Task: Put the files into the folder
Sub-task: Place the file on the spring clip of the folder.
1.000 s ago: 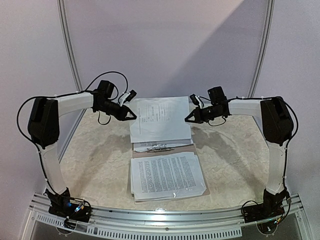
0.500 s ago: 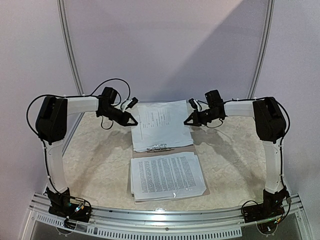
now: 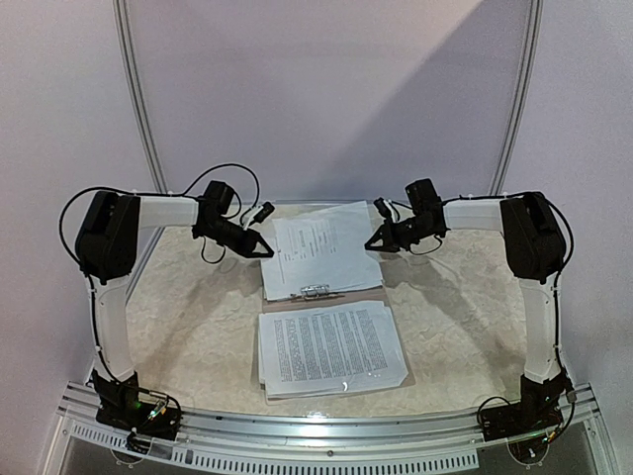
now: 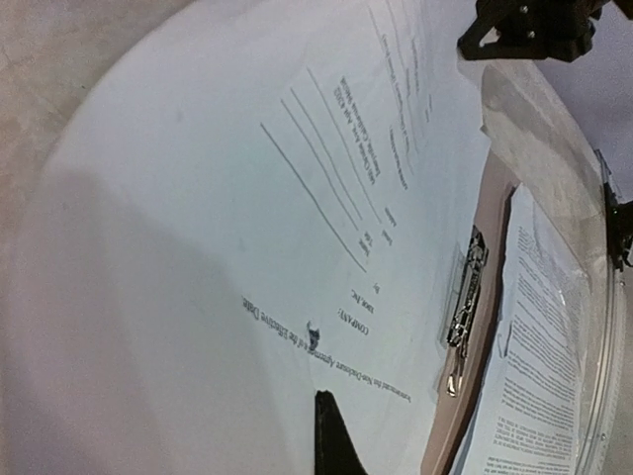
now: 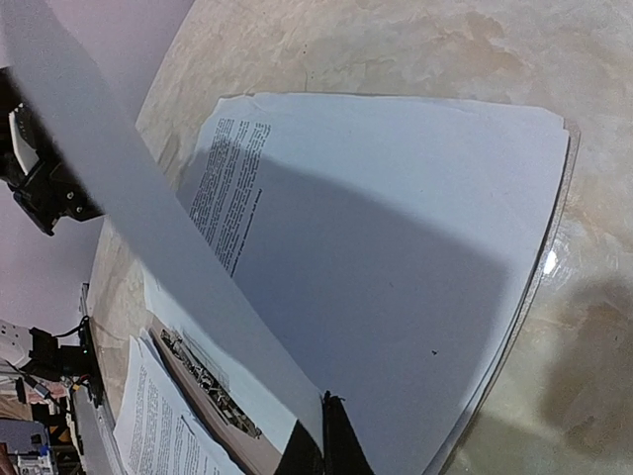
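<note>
Pinching 1 sheet by its opposite side edges, the left claw and right claw are holding it just above the open folder, behind the clip. A printed stack is lying on the folder's near half. Filing seems underway, and the next move is calling for an even lowering and a joint release.

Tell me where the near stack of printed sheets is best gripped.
Likely by a side edge, coming from outside: the near stack lies flat on the folder, its far edge close to the metal clip, leaving the sides freest.
</note>
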`<state>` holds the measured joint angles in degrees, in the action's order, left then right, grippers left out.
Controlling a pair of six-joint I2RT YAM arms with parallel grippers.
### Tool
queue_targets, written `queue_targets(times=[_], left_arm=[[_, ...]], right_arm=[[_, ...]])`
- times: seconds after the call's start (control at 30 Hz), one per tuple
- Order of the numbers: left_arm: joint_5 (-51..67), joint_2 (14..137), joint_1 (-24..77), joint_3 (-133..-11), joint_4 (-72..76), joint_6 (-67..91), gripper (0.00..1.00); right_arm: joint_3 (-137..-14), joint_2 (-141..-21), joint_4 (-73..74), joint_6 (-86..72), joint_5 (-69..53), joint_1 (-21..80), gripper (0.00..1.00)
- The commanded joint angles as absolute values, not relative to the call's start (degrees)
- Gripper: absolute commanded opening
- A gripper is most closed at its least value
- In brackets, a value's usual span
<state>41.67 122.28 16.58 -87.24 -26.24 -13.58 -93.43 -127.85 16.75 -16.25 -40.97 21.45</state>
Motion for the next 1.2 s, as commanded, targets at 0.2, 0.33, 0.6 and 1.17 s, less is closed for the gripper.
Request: queue_targets(times=[0.2, 0.33, 0.6, 1.17], left_arm=[[41.57, 121.87, 15.97, -84.42, -25.12, -15.37, 0.0], [41.95, 121.75, 16.02, -84.26, -24.82, -15.51, 0.0], [41.85, 122.02, 16.31, -84.81, -25.13, -15.97, 0.04], [39.33, 124.11, 16.96, -87.16, -27.94, -17.51, 0.04]], right_arm=[[-90.45, -127.55, 14.66, -17.4, -42.62, 20.85, 0.0], [-89.76, -127.6, 14.55, -17.42, -42.67, 20.83, 0.0], [-90.26, -127.53, 13.85, -17.58, -40.91, 20.82, 0.0], [-90.23, -129.4, 13.54, -18.58, -41.55, 20.83, 0.08]])
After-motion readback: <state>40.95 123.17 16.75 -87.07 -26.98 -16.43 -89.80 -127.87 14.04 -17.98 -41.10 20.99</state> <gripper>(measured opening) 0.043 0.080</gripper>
